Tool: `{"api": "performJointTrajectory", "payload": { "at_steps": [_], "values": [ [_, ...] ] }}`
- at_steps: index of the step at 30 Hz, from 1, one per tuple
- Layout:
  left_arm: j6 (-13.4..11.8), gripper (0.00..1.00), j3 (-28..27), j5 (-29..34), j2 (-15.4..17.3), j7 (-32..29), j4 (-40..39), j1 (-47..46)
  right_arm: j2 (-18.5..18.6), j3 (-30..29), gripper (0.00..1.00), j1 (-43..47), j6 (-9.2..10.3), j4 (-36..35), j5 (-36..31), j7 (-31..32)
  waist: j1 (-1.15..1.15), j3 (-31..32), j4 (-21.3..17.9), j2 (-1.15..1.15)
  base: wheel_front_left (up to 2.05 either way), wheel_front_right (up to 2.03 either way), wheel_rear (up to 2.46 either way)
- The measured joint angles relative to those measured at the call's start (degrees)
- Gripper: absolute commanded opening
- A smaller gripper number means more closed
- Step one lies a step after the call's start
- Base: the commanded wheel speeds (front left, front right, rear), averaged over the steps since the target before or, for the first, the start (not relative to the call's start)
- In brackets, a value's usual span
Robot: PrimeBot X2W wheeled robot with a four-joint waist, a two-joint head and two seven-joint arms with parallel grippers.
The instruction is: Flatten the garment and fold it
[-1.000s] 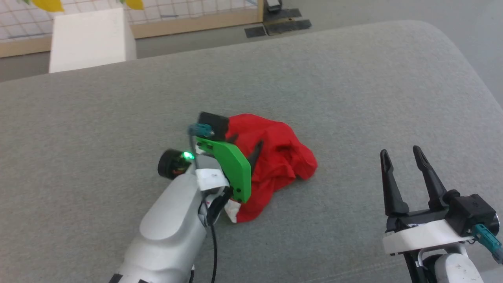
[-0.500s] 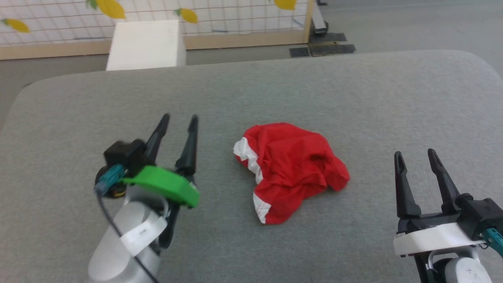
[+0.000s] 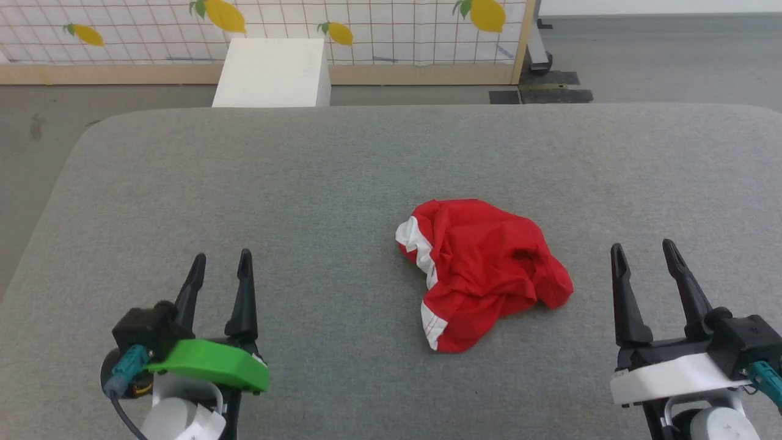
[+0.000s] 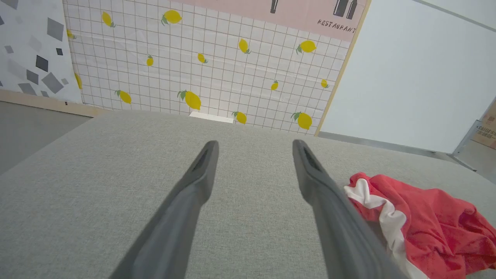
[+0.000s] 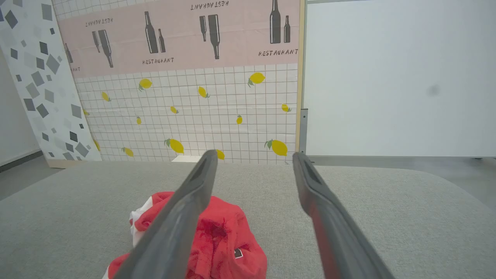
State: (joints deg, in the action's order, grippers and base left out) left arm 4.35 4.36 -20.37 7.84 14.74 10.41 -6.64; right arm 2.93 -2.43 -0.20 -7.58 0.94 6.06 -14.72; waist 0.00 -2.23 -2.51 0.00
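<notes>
- The garment (image 3: 482, 275) is seen crumpled in a heap on the grey padded surface (image 3: 293, 171), somewhat right of centre, with its white band (image 3: 421, 253) bunched along the left edge
- Nothing is held: the left gripper (image 3: 222, 255) is parked well to the garment's left with fingers spread wide, and the right gripper (image 3: 641, 245) near its right side, likewise spread and empty
- No flattening is judged to have been achieved; no edge is laid straight
- Left to be done: the edges are to be found and drawn apart, the cloth smoothed flat, then the fold made
</notes>
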Motion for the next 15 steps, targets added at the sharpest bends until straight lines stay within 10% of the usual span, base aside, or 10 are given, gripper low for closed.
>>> {"api": "performJointTrajectory", "payload": {
  "at_steps": [15],
  "values": [
    [2.2,1.0,-4.1,3.2,-3.9,0.0,-2.3,2.0,0.0,0.5,1.0,0.4,0.0,0.8,0.0,0.0,0.0,-0.2,1.6,0.0,0.0,0.0,0.0]
  ]
}}
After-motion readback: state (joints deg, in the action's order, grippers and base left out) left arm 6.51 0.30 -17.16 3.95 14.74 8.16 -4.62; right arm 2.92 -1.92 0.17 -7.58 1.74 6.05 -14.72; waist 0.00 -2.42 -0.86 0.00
